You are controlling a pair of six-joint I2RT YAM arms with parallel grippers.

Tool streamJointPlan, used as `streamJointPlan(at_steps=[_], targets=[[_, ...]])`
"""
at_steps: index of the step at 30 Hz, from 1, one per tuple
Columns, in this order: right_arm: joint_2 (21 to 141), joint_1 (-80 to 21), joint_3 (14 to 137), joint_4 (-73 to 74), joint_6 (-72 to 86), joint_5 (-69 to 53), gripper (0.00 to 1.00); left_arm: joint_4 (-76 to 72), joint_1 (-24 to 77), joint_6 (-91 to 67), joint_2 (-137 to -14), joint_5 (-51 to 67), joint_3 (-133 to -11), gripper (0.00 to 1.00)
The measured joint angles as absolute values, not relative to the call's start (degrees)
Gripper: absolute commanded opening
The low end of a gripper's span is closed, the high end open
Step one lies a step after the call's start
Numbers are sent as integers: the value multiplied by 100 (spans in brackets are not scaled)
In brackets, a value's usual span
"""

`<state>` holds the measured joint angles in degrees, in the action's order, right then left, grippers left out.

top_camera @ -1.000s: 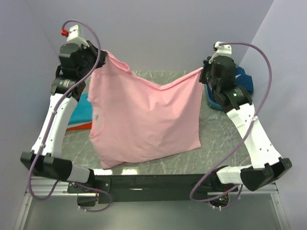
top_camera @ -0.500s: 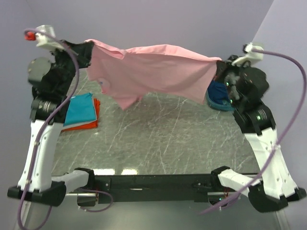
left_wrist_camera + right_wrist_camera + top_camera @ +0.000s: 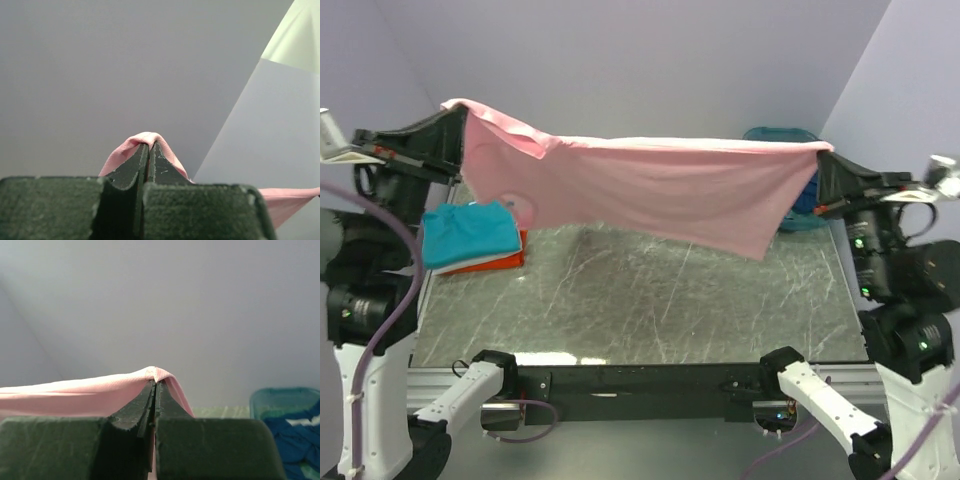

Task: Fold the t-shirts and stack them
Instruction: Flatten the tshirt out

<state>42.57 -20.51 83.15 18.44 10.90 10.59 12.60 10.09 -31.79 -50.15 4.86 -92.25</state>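
The light pink t-shirt (image 3: 640, 185) hangs stretched in the air between both grippers, high above the table. My left gripper (image 3: 458, 112) is shut on its left corner, with pink cloth over the fingertips in the left wrist view (image 3: 148, 144). My right gripper (image 3: 823, 152) is shut on its right corner, also seen in the right wrist view (image 3: 155, 381). A folded teal t-shirt (image 3: 470, 233) lies on a folded orange t-shirt (image 3: 495, 262) at the table's left. A dark blue t-shirt (image 3: 295, 435) lies in the basin.
A rigid teal plastic basin (image 3: 782, 136) stands at the back right, partly hidden behind the pink cloth; it also shows in the right wrist view (image 3: 280, 396). The grey marbled table (image 3: 650, 300) lies below. Lilac walls close the back and sides.
Both arms have risen and spread outward, lifting the pink t-shirt from hanging near the table to stretched taut high above it. The folded stack at the left is still in view.
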Motion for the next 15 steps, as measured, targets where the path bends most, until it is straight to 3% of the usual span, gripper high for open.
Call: streamJointPlan(at_steps=[6,11,15], targets=[[4274,-2047,9000,2110,1225,1087,0,1339,1009,-3059,-5301,578,-10073,1],[4158,-2040,7793,2150,1382,1505,0,1140,1011,-3216,-5408,827,-8997,1],[4641,-1817,6543,2036,1350,1522,0,906,1011,-3382,-6226,1194,-7977,1]])
